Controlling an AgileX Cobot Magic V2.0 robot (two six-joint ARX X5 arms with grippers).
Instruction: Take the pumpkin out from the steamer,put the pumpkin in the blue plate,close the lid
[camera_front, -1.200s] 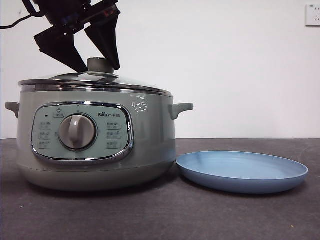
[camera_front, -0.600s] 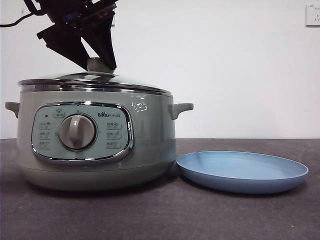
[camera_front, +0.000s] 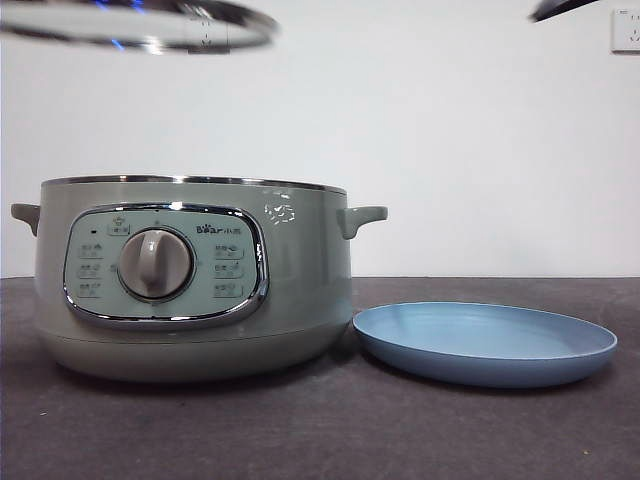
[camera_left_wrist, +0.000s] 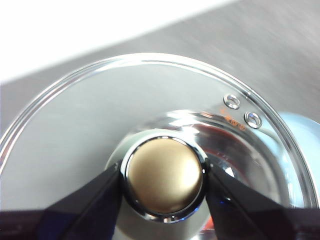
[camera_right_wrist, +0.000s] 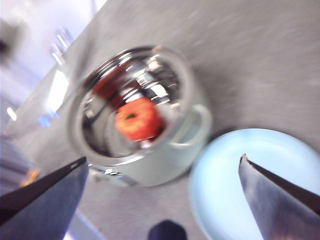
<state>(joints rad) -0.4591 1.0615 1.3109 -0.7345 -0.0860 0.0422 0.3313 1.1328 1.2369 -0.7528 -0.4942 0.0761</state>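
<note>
The pumpkin sits inside the open steamer, beside the blue plate. The left gripper pinches the knob of the lid, held high above the pot. The right gripper hangs up high with jaws spread wide.

steamers: just one, the sage-green Bear steamer, open on top
lids: one glass lid, up in the air
lid knobs: one
pumpkins: one pumpkin, sitting inside the pot
plates: one blue plate
steamer side handles: two, one per side
dials: one dial
wall sockets: two wall sockets
</note>
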